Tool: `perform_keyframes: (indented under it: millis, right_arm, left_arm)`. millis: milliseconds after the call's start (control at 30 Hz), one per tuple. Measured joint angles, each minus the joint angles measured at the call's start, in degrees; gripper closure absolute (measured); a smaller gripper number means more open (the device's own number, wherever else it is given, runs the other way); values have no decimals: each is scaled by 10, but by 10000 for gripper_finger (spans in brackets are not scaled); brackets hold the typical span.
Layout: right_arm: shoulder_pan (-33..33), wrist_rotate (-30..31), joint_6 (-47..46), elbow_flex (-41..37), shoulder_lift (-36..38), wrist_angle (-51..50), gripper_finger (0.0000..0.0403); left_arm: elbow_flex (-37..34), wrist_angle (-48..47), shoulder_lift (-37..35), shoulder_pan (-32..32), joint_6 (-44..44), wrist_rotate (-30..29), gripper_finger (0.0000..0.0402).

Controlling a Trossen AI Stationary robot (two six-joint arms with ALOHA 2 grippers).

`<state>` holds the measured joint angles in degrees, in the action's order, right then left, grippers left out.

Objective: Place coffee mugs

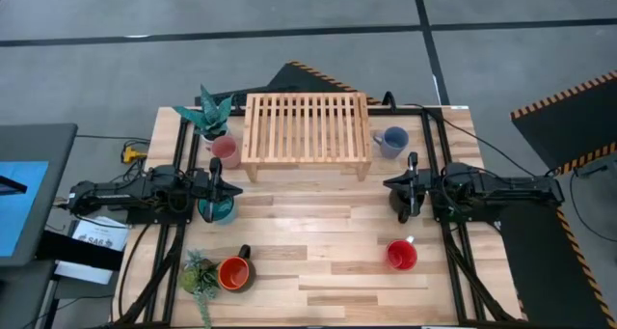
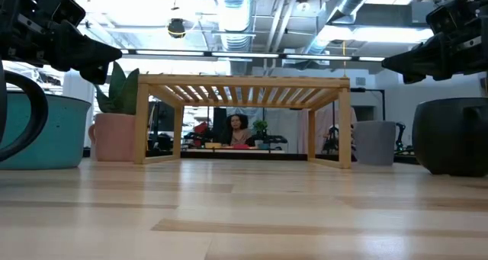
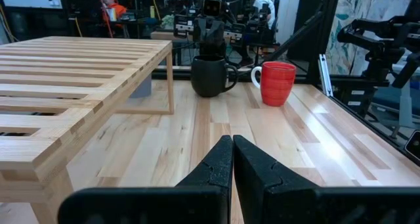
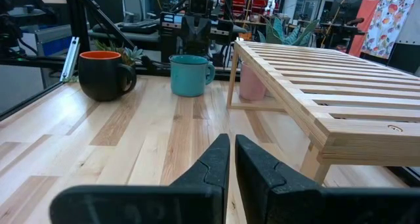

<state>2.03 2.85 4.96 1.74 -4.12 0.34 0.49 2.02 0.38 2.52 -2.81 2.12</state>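
Although both arms reach in toward the middle of the tabletop [image 1: 318, 233], neither holds anything; the slatted wooden rack [image 1: 307, 126] stands at the far edge with nothing on its slats, and all 6 mugs sit on the bare wood around it. Largest risk, as I judge it, is the crowding at the rack's left end: the pink mug [image 1: 225, 151] stands just beside the rack leg with a potted plant [image 1: 210, 112] close behind it, so a wide approach could knock the plant over or shove the mug against the leg. Next, the left gripper [image 3: 231, 159] hangs directly over the teal mug [image 1: 218, 207] near the left edge with its fingers pressed together; lowered like that it would strike the rim rather than straddle it. The right gripper [image 4: 231, 157], fingers likewise together, sits over the black mug [image 3: 210, 75] toward the right edge, with the same hazard. The grey-blue mug [image 1: 391, 141] stands by the rack's right end, the red mug [image 1: 402, 255] near the right front corner. The orange mug [image 1: 233, 273], dark outside and orange within, sits at the left front corner touching a 2nd small plant [image 1: 199, 274]. No mug shows any contents where its inside can be seen.
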Motion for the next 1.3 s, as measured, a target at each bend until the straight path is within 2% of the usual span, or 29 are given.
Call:
perform_keyframes:
  millis: [933,1300]
  right_arm:
    - [0,0,0,0,0,0,351]
    - [0,0,0,0,0,0,351]
  left_arm:
    - [0,0,0,0,0,-1,401]
    - [0,19,0,0,31,-51,401]
